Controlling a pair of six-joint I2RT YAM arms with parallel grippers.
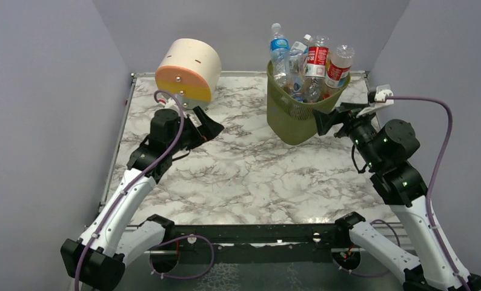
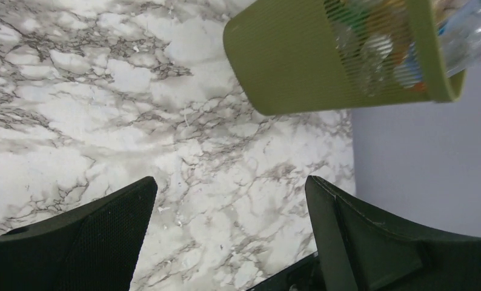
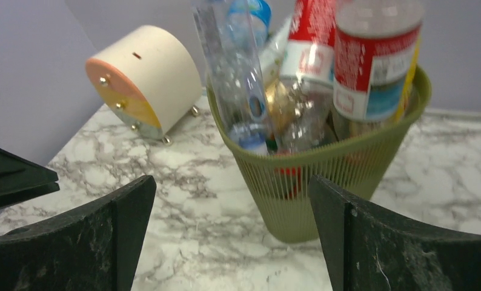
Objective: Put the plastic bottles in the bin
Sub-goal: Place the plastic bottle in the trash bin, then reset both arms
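On desk (image 1: 244, 176), bin (image 1: 292, 118) crammed, bottles (image 1: 317, 60) sticking out. Open, empty: left fingers (image 2: 92, 242), right fingers (image 3: 383, 242). Risk: bump spills bottles.

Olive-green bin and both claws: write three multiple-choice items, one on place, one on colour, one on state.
1. Where on the marble table does the bin stand?
A. at the near left corner
B. at the far side, right of the round drawer box
C. between the arm bases

2. What colour are the bin's walls?
A. blue
B. olive green
C. white

3. How do the left claw and the right claw stand?
A. both open, holding nothing
B. both shut tight
C. left open, right shut

Answers: B, the top view shows it far back and right of the box; B, its mesh walls are green in every view; A, each wrist view shows spread fingers with nothing between them.
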